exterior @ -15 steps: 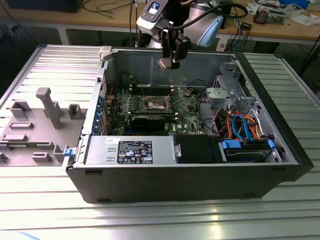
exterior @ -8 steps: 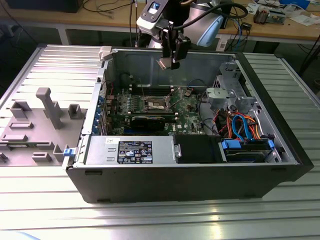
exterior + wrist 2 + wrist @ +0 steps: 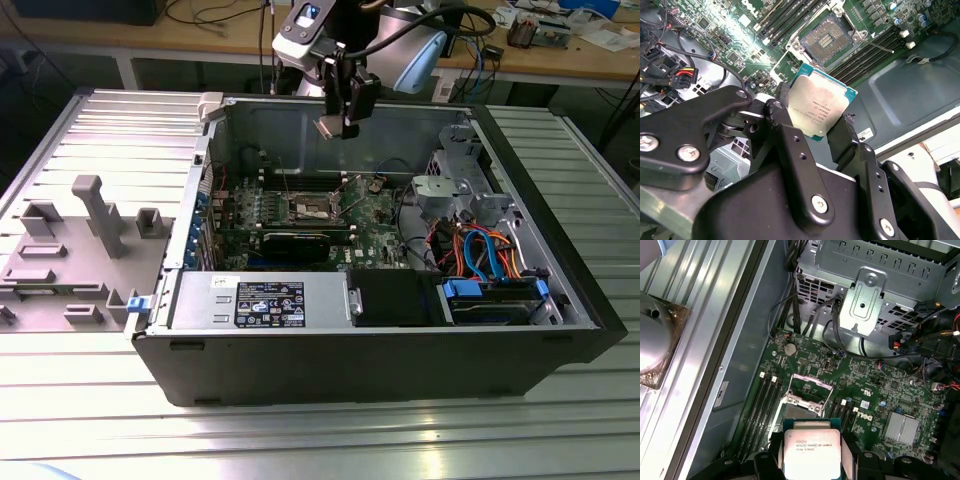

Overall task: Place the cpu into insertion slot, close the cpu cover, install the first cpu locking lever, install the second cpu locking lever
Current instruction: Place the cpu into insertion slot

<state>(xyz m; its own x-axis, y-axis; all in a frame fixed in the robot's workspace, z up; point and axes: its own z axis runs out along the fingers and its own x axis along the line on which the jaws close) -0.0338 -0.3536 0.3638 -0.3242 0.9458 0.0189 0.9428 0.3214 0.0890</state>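
Exterior view. Over the lidless computer case [image 3: 380, 335] on the ribbed bench [image 3: 300, 440]: the gripper [image 3: 345, 112], clenched on the cpu [image 3: 328, 126], well above the green motherboard [image 3: 375, 215]. Far below, the insertion slot [image 3: 312, 207], uncovered. On the power supply box [image 3: 200, 300] at the case's near wall, a label with print, too small to make out.

Second wrist view. Pinched between two black fingers [image 3: 785, 132] by opposite edges: the cpu [image 3: 822, 107], dull silver top toward the camera. Beyond it and well apart, the insertion slot [image 3: 827, 40], pale contact field bare. Faint lines of print on the metal lid, and white lettering on the board.

First wrist view. Same hold: gripper [image 3: 811, 467] tight on the cpu [image 3: 811, 447], the insertion slot [image 3: 801, 412] just past its far edge, the cpu cover [image 3: 812, 376] apparently swung up.

Handling, as a judgement: probably light and rigid, smooth at the sides, so apt to slip or twist under a loose pinch. Delicate on the contact side. Best taken by the edges, as here, never across the underside.
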